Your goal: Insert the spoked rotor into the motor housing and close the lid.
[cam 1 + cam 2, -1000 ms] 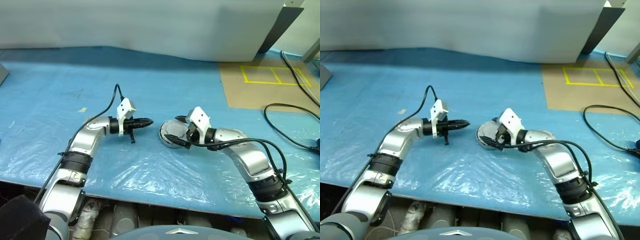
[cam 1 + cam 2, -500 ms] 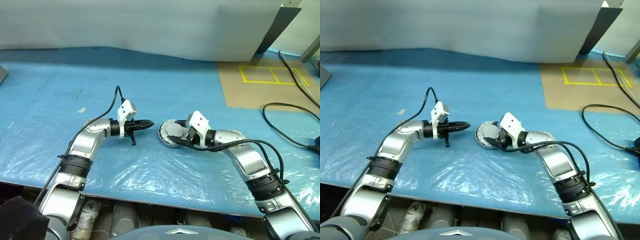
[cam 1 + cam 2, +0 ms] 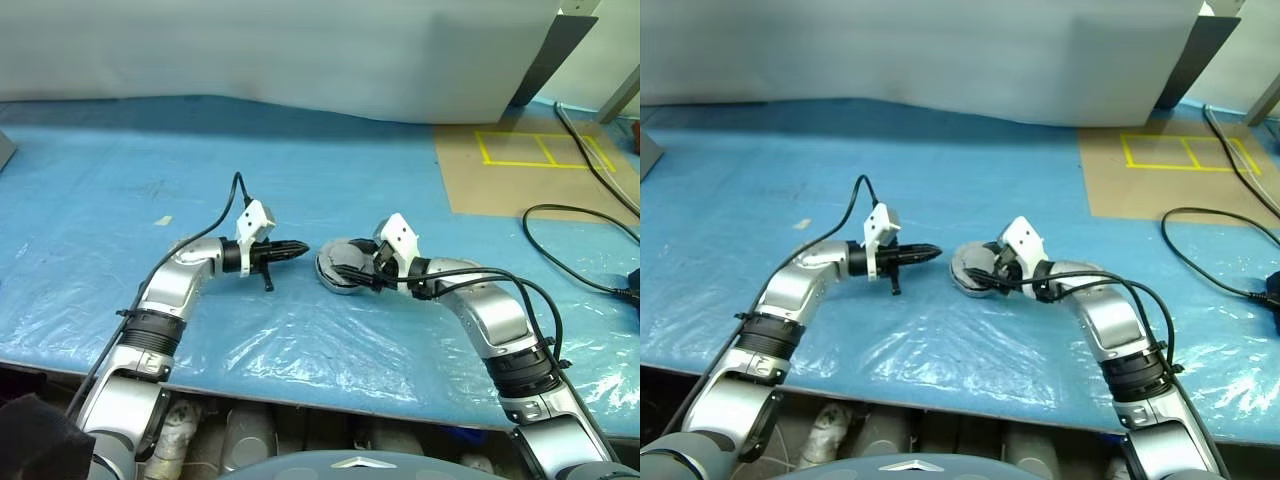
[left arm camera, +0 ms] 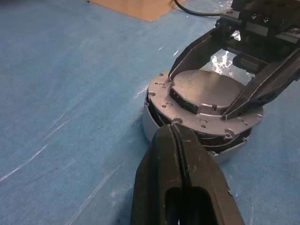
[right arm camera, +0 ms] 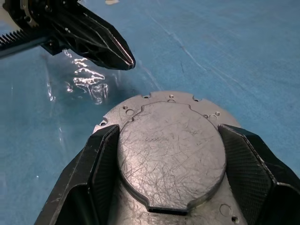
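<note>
The motor housing (image 4: 149, 125) stands on the blue sheet in the middle of the table. The grey lid (image 5: 171, 159) lies on top of it, plain side up, with a dark gap under its near edge. The spoked rotor is hidden. My right gripper (image 5: 169, 132) reaches over the lid from the right. Its two black fingers (image 4: 192, 51) press on either side of the lid's raised round centre. My left gripper (image 3: 298, 247) is shut and empty, level, with its tip (image 4: 174, 136) just short of the housing's left rim.
A brown board with yellow tape squares (image 3: 520, 165) lies at the back right. Black cables (image 3: 585, 250) loop along the table's right side. A white wall panel (image 3: 300, 50) closes off the far side. The table's front edge (image 3: 300, 385) runs below both arms.
My right gripper's fingers have drawn in against the lid's raised centre, and its wrist has rolled slightly. The left arm has stayed put.
</note>
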Available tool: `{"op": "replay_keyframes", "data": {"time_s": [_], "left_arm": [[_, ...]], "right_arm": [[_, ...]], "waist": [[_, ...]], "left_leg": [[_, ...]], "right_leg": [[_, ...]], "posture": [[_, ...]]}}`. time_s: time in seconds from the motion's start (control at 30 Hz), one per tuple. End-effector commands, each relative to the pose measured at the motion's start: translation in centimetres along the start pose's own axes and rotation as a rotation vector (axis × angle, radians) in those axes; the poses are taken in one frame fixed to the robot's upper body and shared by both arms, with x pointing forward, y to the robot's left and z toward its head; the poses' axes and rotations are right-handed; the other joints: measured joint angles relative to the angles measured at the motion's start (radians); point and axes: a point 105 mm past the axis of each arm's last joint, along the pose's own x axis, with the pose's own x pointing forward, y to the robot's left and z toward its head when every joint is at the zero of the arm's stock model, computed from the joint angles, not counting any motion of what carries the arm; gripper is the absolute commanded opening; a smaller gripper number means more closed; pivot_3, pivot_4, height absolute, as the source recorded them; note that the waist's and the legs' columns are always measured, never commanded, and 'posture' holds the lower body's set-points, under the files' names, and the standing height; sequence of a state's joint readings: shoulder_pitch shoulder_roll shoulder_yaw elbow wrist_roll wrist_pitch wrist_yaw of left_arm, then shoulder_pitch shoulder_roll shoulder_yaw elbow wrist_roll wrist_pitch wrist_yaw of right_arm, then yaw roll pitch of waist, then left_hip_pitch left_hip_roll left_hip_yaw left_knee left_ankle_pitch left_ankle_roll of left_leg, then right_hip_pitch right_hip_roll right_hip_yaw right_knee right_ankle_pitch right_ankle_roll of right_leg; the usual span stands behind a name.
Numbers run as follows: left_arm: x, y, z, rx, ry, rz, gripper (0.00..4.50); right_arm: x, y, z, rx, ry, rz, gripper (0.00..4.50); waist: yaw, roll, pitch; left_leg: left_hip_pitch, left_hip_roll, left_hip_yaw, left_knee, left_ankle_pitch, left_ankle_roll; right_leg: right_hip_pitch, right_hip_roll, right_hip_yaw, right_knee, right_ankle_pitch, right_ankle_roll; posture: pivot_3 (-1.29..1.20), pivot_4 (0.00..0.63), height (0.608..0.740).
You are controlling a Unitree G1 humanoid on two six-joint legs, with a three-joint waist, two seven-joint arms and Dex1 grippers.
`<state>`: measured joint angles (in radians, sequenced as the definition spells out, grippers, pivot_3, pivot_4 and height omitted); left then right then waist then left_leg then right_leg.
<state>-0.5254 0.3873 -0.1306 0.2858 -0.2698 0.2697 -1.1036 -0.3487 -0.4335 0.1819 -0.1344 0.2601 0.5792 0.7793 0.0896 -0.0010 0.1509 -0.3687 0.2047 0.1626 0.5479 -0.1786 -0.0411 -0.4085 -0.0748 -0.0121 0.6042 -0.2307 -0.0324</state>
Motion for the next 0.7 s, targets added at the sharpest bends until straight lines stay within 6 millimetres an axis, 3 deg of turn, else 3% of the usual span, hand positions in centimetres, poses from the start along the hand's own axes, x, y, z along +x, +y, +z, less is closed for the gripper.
{"op": "replay_keyframes", "data": {"time_s": [0.03, 0.43, 0.7], "left_arm": [[0.2, -0.1, 1.0, 0.039, -0.018, -0.007, 0.0], [0.3, -0.3, 0.5, 0.039, -0.008, -0.008, 0.0], [0.6, -0.4, 0.4, 0.037, -0.01, -0.004, 0.0]], "right_arm": [[0.3, 0.8, 1.4, -0.035, -0.038, 0.024, 2.97], [1.0, 0.2, -2.7, -0.083, 0.093, -0.033, 2.97], [1.8, 0.3, -3.8, -0.066, 0.111, -0.065, 2.97]], "waist": [[0.0, 0.0, 0.0], [-0.019, 0.0, 0.0], [-0.022, 0.0, 0.0]], "left_leg": [[0.0, 0.0, 0.0, 0.0, 0.0, 0.0], [0.001, 0.0, 0.0, 0.0, 0.0, 0.0], [0.003, 0.0, 0.0, 0.001, 0.0, 0.0]], "right_leg": [[0.0, 0.0, 0.0, 0.0, 0.0, 0.0], [0.0, 0.0, 0.0, 0.0, 0.0, 0.0], [0.002, 0.0, 0.001, 0.001, 0.0, 0.0]], "posture": [[0.0, 0.15, 0.74], [0.0, 0.15, 0.74], [0.0, 0.15, 0.74]]}}
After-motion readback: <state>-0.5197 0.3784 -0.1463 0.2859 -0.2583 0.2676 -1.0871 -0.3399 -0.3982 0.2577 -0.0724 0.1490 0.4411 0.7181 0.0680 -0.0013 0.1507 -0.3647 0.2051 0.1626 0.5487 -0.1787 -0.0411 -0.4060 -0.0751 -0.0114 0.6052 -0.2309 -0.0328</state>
